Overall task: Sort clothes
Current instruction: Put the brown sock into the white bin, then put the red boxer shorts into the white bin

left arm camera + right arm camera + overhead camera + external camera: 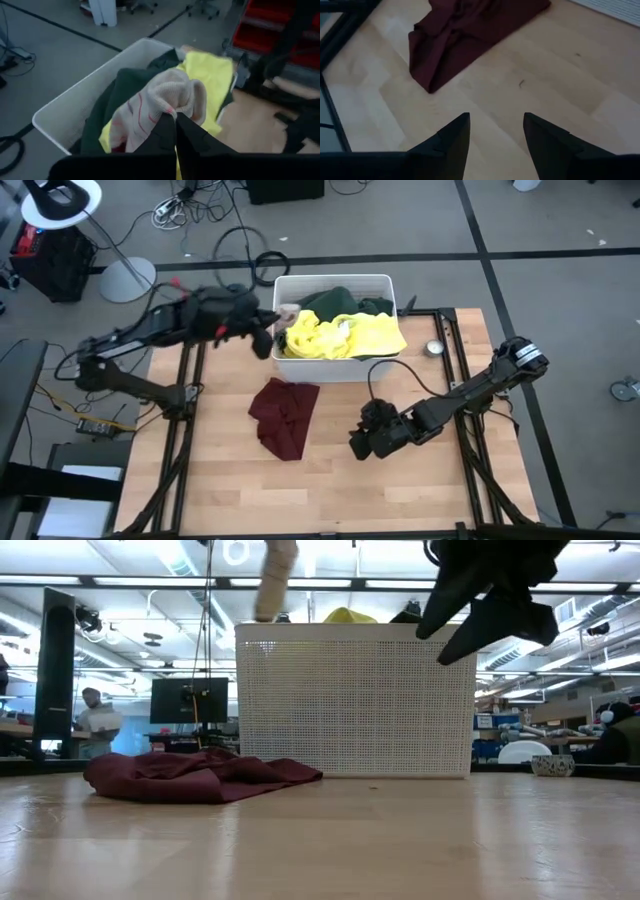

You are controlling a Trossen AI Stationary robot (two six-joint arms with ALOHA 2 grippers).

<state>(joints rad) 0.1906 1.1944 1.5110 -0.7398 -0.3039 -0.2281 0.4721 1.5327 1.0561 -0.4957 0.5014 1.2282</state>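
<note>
Left gripper (262, 332) is a smear from above, fingers can't be made out there. Green top (335, 302) mostly buried under the yellow piece (345, 335) in the tub (355, 700); from bench level the tub wall hides nearly all the clothes. Pale sock (275, 580) cut off at the top edge. Small round obj (434, 348) by the tub, too small to tell.

One white tub (340, 368) stands on the tabletop (330, 480). In the tub lie one yellow piece (345, 337) and one dark green piece (335, 302). One pale sock (165, 100) hangs above the tub's edge. One maroon piece (285, 412) lies on the tabletop just in front of the tub. One small bowl (434, 348) sits beside the tub. Two arms are over the tabletop.
</note>
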